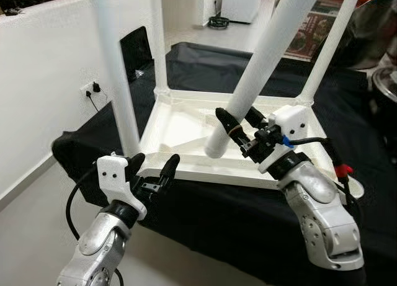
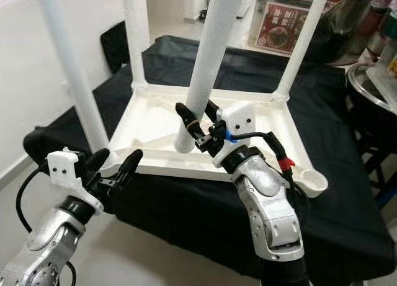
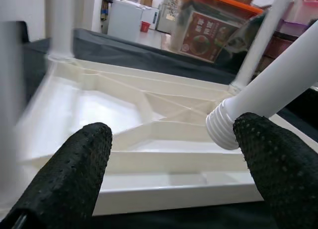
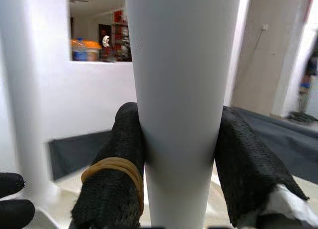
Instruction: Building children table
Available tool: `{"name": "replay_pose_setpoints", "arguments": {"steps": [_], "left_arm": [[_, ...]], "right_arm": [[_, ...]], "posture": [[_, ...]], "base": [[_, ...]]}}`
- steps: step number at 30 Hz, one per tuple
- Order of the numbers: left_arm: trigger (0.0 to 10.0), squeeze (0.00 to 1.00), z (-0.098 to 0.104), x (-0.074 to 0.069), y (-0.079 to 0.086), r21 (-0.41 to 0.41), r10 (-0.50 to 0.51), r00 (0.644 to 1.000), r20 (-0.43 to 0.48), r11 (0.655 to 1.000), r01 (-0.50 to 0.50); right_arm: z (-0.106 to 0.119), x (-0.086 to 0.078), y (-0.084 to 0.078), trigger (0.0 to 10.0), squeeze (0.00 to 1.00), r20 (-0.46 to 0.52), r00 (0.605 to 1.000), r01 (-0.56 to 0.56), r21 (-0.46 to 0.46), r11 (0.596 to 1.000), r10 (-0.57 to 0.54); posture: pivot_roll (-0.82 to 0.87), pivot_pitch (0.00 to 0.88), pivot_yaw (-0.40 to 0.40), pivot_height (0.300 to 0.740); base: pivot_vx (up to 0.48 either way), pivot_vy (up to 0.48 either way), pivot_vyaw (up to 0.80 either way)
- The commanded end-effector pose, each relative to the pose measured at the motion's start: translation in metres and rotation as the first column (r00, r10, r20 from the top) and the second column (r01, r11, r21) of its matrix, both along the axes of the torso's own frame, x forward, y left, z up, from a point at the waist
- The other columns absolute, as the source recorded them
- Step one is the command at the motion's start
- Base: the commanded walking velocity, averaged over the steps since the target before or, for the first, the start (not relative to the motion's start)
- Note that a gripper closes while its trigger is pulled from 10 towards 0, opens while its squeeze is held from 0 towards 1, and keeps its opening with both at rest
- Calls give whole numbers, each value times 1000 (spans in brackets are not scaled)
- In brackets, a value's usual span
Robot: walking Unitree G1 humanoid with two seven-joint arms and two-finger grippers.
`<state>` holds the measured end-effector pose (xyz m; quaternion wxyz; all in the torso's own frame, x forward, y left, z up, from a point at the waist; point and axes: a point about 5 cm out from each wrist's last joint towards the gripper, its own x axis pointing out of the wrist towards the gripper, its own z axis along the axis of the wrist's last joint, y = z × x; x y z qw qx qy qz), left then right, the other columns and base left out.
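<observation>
Nearest the head camera, two silver arms are reaching toward an upturned white tabletop point(image 1: 180, 128) that is lying on a worktop point(image 1: 248, 224) draped in black cloth. On the robot's left, the left gripper point(image 1: 152, 169) is hovering at the near edge of the tabletop, its two black fingers point(image 3: 74, 174) spread apart and holding nothing; one fingertip is sitting close beside the near-left table leg point(image 1: 115, 69), which is standing upright in its corner.

On the right, the right gripper point(image 1: 239, 126) is clamping a loose white leg point(image 1: 260, 69), with one finger on either side of the tube just above its lower end. A yellow rubber band point(image 4: 112, 167) is wrapping one of those fingers. This leg is tilting, its top leaning away to the right, and its ribbed threaded end point(image 3: 223, 127) is hanging just above the tabletop's underside, inside the near edge and not seated in any corner.

Two more legs are standing upright at the far corners: the far-left leg point(image 1: 158, 38) and the far-right leg point(image 1: 332, 44). Moulded ribs are crossing the tabletop's underside. A wall socket point(image 1: 93, 87) with a plug is showing on the white wall to the left.
</observation>
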<state>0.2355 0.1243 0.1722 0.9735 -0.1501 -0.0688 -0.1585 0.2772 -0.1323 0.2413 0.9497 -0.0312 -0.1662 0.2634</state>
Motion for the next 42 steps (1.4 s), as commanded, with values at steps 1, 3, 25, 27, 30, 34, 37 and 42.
{"name": "replay_pose_setpoints", "arguments": {"steps": [1,3,25,27,30,34,37,42], "left_arm": [[10000,0,0,1,-4,1,-2,1000,2,1000,2],[10000,0,2,2,-3,-2,2,1000,9,1000,-2],[10000,0,14,20,-1,30,28,998,49,999,-30],[10000,0,15,21,-2,32,29,998,52,999,-30],[10000,0,19,23,-1,34,35,997,62,999,-37],[10000,0,24,26,2,47,49,996,75,998,-52],[10000,0,28,28,4,66,59,994,91,996,-65],[10000,0,32,29,4,60,63,992,110,996,-70]], "right_arm": [[-1,1,0,10000,0,-3,1000,8,0,1000,-8],[-1,1,1,10000,0,-7,1000,7,3,1000,-7],[-3,18,-3,10000,0,-42,997,58,0,998,-58],[-3,19,-3,10000,0,-43,997,64,-3,998,-64],[-3,20,-6,10000,0,-47,997,67,-3,998,-67],[-1,20,-7,10000,0,-45,997,61,-2,998,-61],[1,19,-8,10000,0,-37,998,45,-17,999,-45],[2,19,-9,10000,0,-27,999,28,-43,999,-29]], "posture": [[-61,68,-35,740],[-58,66,-36,740],[-48,63,-36,740],[-47,64,-34,740],[-47,64,-33,740],[-47,67,-27,740],[-49,69,-25,740],[-50,71,-24,740]], "base": [[0,-472,0],[0,-472,0],[0,-365,0],[0,0,0],[0,0,0],[0,0,0],[0,0,0],[0,0,0]]}}
